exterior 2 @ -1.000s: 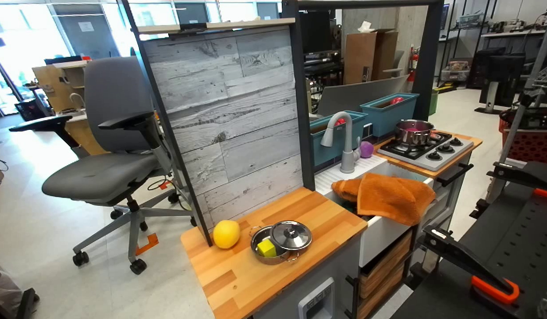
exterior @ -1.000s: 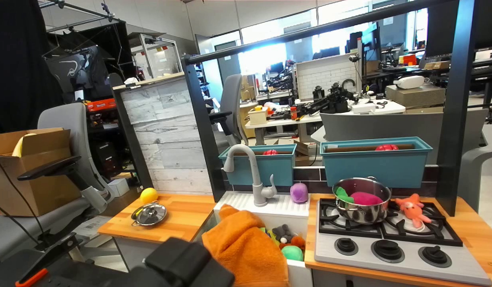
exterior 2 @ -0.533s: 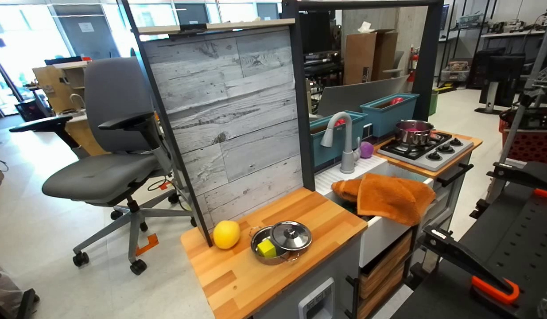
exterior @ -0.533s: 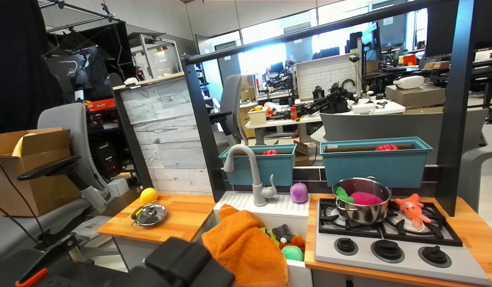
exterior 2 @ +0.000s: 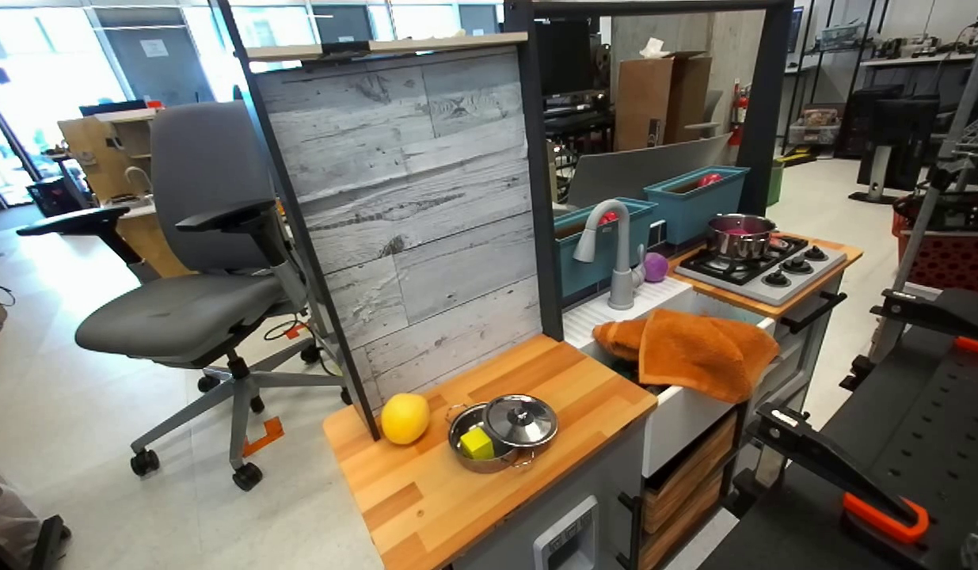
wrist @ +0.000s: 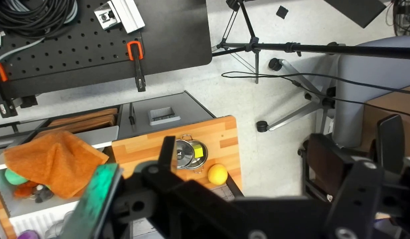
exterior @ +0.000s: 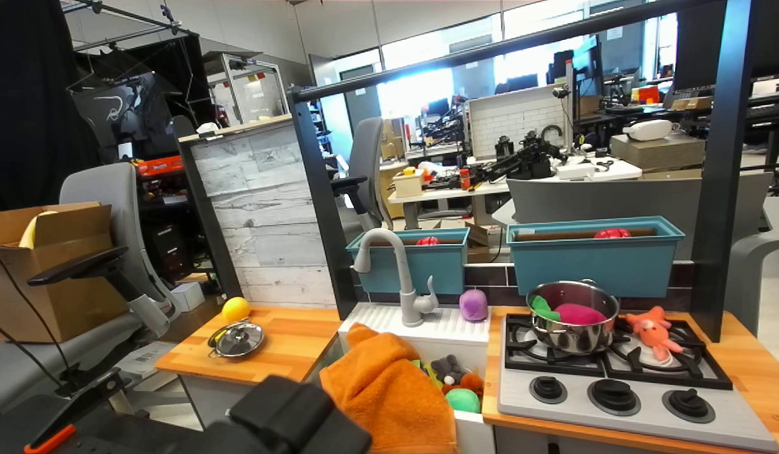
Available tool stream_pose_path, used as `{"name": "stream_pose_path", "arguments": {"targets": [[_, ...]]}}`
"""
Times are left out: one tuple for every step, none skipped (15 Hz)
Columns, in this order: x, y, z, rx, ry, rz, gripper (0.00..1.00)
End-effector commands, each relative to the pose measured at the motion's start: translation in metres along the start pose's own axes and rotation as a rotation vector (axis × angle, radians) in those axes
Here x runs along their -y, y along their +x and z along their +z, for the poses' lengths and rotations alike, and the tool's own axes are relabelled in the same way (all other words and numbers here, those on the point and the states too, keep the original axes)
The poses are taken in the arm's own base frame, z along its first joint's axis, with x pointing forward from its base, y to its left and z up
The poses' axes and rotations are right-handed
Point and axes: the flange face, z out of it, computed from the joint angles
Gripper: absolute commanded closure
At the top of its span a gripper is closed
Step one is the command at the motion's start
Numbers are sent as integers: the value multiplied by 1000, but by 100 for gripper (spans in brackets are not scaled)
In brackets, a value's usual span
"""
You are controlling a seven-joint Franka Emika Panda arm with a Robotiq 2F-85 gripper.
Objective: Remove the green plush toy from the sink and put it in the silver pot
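The mint-green, round, ball-like plush toy [exterior: 463, 400] is lying in the pale, recessed, rectangular sink [exterior: 455, 349], low down by its front wall; whether the two are touching, I cannot tell. In an exterior view the toy is showing a smooth, evenly coloured dome, the sink's front edge cutting off its underside. In the wrist view the hem of an orange terry cloth towel [wrist: 57, 162] is overlapping one side of it. The texture of its surface is too fine to make out. A rust-brown, fuzzy, rounded thing [exterior: 471, 382] is sitting just behind it, and a grey plush piece [exterior: 448, 366] is lying behind that. The towel is draping over the sink's front edge in both exterior views.

The black two-fingered gripper [wrist: 213, 162] is standing with its fingers [wrist: 100, 191] spread well apart in the wrist view, and the toy is lying near the left edge there, outside the gap.

The round, shiny silver metal pot [exterior: 581, 340] is standing upright on the grey toy stove [exterior: 576, 388] beside the sink. It is carrying a magenta, smooth, rounded thing [exterior: 579, 314] and a soft-looking piece [exterior: 544, 309] of brighter green than the toy. A coral-pink, limbed plush [exterior: 654, 334] is lying next to the pot. A purple, rounded object [exterior: 473, 305] is resting near the curved grey faucet [exterior: 406, 284].
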Motion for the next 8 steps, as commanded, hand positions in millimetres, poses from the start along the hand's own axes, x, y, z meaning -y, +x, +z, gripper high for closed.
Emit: {"name": "stream_pose_path", "arguments": {"targets": [[-8,14,-3,-7,4,14,0],[-16,23,-4,-11,7,27,0],[-27,34,-6,-14,18,46,0],[-37,45,-8,-16,22,63,0],[-52,59,-9,-10,34,89,0],[-66,74,-10,-16,49,111,0],[-80,87,-10,-22,60,127,0],[-96,103,-9,-18,70,154,0]]}}
